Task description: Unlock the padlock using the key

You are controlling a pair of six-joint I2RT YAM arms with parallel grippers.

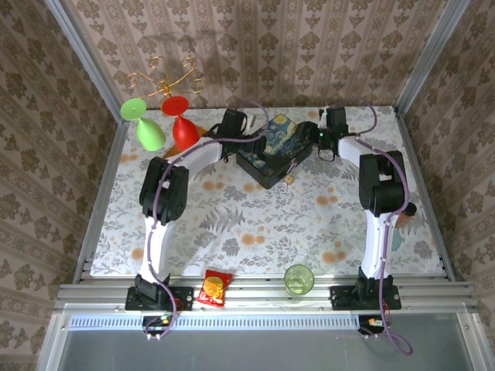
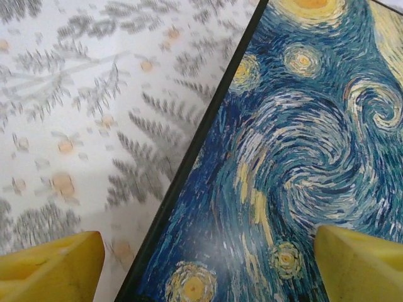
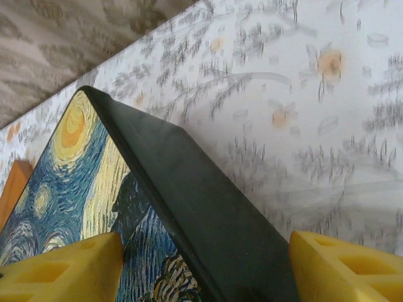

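The box sits far-centre on the surface, with 2 goblets to its left. The left end effector is above its left edge and the right end effector above its right edge. At the near edge, a packet lies left of a cup.

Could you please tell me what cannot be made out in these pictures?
Padlock: top view, a brass speck at the painted box's near edge, too small to tell locked from unlocked.
Box outline: both wrist views, cut off by frame edges.
Left claw, right claw: wrist views, fingers cut off by the bottom edge.
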